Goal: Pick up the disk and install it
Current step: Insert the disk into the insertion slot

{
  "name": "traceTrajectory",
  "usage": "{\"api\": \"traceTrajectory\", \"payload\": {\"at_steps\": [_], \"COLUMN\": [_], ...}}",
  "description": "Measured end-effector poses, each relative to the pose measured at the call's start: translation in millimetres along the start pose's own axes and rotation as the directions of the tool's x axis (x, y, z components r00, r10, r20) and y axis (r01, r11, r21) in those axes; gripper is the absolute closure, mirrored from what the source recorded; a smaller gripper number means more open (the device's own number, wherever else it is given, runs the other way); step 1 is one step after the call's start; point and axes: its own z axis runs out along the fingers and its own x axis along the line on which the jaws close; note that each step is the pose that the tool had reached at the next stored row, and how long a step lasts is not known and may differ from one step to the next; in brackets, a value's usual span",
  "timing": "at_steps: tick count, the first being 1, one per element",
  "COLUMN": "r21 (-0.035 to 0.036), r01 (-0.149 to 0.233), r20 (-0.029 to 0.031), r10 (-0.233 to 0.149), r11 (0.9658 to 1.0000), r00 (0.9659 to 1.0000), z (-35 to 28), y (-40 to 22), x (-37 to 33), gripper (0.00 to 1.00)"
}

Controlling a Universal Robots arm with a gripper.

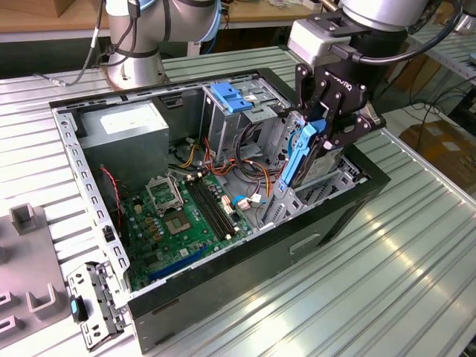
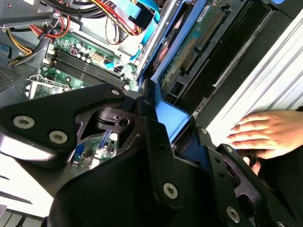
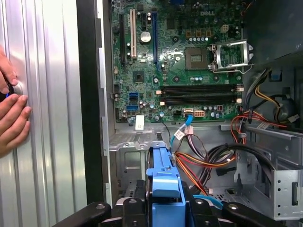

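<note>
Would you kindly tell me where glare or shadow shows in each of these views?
Glare streaks the ribbed table on the exterior view's right; in the second wrist view the table beside the hand is washed out, while the tool around the disk is mostly dark; in the first wrist view the motherboard is evenly lit.

In the exterior view, the open computer case [image 1: 245,286] sits mid-frame on the table [image 1: 387,275]. Inside it, the motherboard [image 1: 186,223] lies lower centre, the power supply [image 1: 123,126] upper left and the drive cage [image 1: 216,130] upper centre. The disk [image 1: 294,160] stands on edge at the right end, seemingly partway into its bay, between the fingers of the gripper [image 1: 321,137]. A bracket [image 1: 93,301] lies lower left.
</note>
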Motion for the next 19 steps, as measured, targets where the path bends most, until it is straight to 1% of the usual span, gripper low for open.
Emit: {"api": "traceTrajectory", "payload": {"at_steps": [1,3,5,8,9,10,12,14,17,19], "r21": [-0.0003,-0.0010,-0.0014,-0.0018,-0.0019,-0.0027,-0.0038,-0.0049,-0.0087,-0.0104], "r01": [0.000,0.000,0.000,0.000,0.000,0.000,0.000,0.000,0.000,0.000], "r20": [0.0000,-0.0001,-0.0002,0.0000,0.0000,-0.0001,-0.0002,-0.0003,-0.0003,-0.0004], "r10": [0.000,0.000,0.000,0.000,0.000,0.000,0.000,0.000,0.000,0.000], "r11": [1.0000,1.0000,1.0000,1.0000,1.0000,1.0000,1.0000,1.0000,1.0000,0.9999], "r00": [1.0000,1.0000,1.0000,1.0000,1.0000,1.0000,1.0000,1.0000,1.0000,1.0000], "z": [1.2,5.7,8.0,13.7,14.7,16.9,19.1,23.6,31.5,34.4], "y": [0.0,0.2,0.2,0.5,0.5,0.6,0.6,0.8,1.1,1.2], "x": [0.0,0.0,0.0,0.0,-0.1,-0.1,-0.2,-0.2,-0.4,-0.5], "gripper": [0.63,0.63,0.63,0.63,0.63,0.63,0.63,0.63,0.63,0.63]}}
